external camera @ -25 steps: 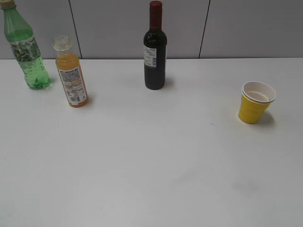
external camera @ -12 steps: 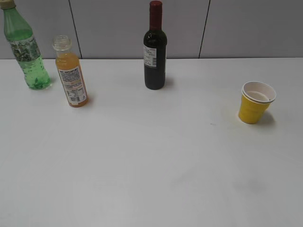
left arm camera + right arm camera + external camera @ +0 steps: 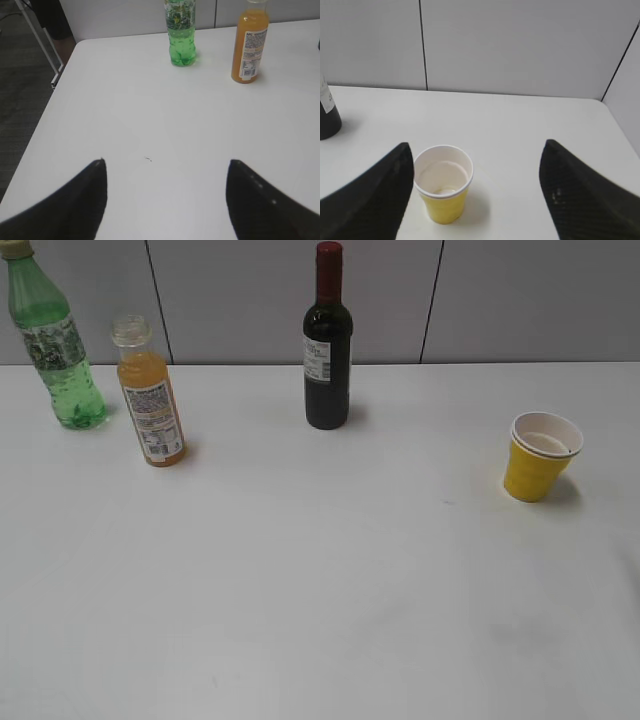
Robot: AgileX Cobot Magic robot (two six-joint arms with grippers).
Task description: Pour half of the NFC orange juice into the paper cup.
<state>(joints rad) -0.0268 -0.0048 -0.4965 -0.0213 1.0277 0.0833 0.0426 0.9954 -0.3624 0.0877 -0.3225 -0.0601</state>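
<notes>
1. Juice bottle point(image 3: 150, 400) standing upright at upper left of the exterior view, long axis vertical, open clear neck pointing up, no cap visible; in the left wrist view at upper right point(image 3: 250, 46), label facing the camera.
2. Likely light and fairly stiff, though thin clear plastic may give under a hard squeeze; smooth label possibly slippery. Best taken around the labelled middle of the body, below the neck, so the mouth stays free for pouring. Filled nearly to the shoulder, so prone to spilling on any early tilt.
3. Paper cup point(image 3: 541, 456) upright at centre right of the exterior view, well apart from the juice bottle, mouth up, white inside showing; in the right wrist view at lower centre point(image 3: 443, 183). Light and soft, easily crushed or tipped by a pour from too high or a nudge.
4. Green bottle point(image 3: 55, 340) just left of the juice bottle, at the upper-left edge; dark wine bottle point(image 3: 327, 340) at upper centre, between juice bottle and cup.
5. Left tool point(image 3: 166, 200) spread wide, gripping nothing, over bare white table point(image 3: 320, 590), juice bottle far ahead.
6. Right tool point(image 3: 476, 195) spread wide too, empty, cup between the two fingers in view but untouched.
7. Nothing yet grasped; pouring not begun.
</notes>
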